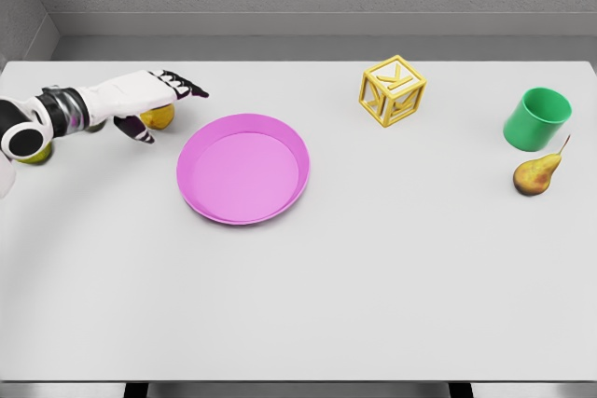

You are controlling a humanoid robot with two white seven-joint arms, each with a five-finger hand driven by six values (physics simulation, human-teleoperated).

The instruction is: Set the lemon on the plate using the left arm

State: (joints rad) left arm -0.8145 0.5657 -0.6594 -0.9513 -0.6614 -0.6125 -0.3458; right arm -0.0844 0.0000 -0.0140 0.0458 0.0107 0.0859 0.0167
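Left hand (149, 100) hovering over round yellow lemon (159, 118), left of glossy pink plate (242, 168) — fingers spread, gripping nothing; smooth white table (373, 277) lying beneath.

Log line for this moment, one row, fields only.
left hand over lemon, fingers extended, no grasp | plate empty | right arm out of view

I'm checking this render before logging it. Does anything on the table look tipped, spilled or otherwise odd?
Nothing stands out: the yellow letter block sits flat, only turned at an angle. The green cup stands upright beside the pear. The plate is empty and flat; the left hand hovers over the lemon.
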